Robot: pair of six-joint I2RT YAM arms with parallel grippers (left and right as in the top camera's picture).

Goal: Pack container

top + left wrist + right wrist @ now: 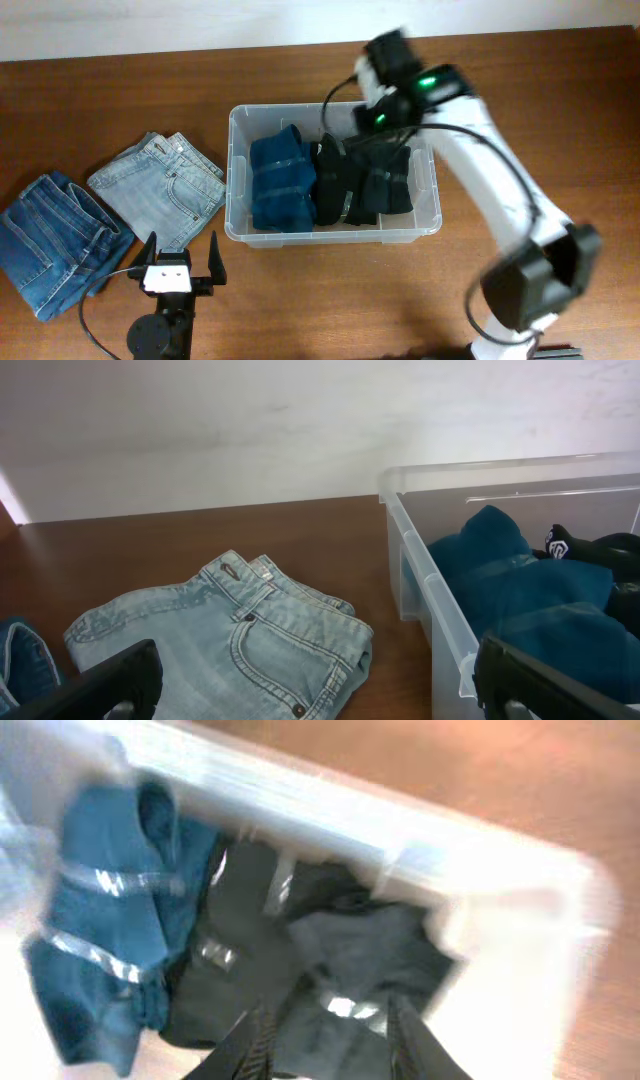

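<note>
The clear container [330, 232] stands mid-table and holds a folded dark blue garment [282, 180] on the left and black garments [375, 185] in the middle and right. My right gripper [367, 143] hangs over the container's back right, above the black garments. In the blurred right wrist view its fingers [330, 1040] are spread, with nothing between them, over a black garment [370, 960]. My left gripper [182, 252] is open and empty near the front edge, left of the container [440, 610].
Folded light blue jeans [160, 190] lie left of the container and show in the left wrist view [230, 640]. Darker blue jeans [55, 240] lie at the far left. A white wall runs along the table's back edge.
</note>
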